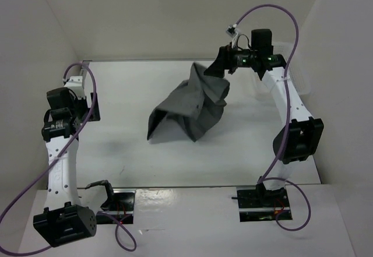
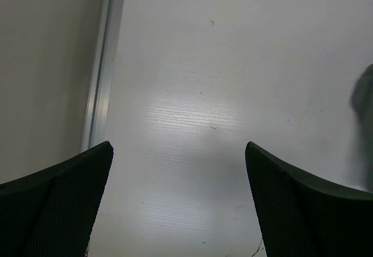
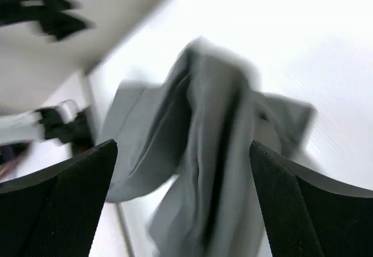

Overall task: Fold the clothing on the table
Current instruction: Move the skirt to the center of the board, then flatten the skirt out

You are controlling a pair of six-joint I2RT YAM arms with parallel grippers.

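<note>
Skirt [image 1: 189, 108] is in the air in the upper middle of the top view, dropping toward the table [image 1: 116, 152]. It is bunched up, with one peak standing up toward the upper right. No flat layer yet, so I'd call this the spread-out step, before any fold.

Right gripper [image 3: 183, 145]: jaws wide apart. Grey cloth fills the gap beyond them, but I see no pinch on it. That wrist view is blurred, so I can't tell about contact.

Left gripper [image 2: 178, 146]: jaws also wide, nothing between them, only bare table below and the metal rail [image 2: 99, 94] at frame left.

To do this step well, I think:
- find the waistband or a hem corner, not a mid-panel pleat
- bring the left arm in, one grip per side
- pull apart low over the table so the pleats lie flat
- grabbing the heap blind could catch two layers

Pose: right arm runs up the right edge of the top view, forearm bent inward, wrist at the upper right aimed left at the peak. Left arm is folded at the left edge, well apart from the skirt.
</note>
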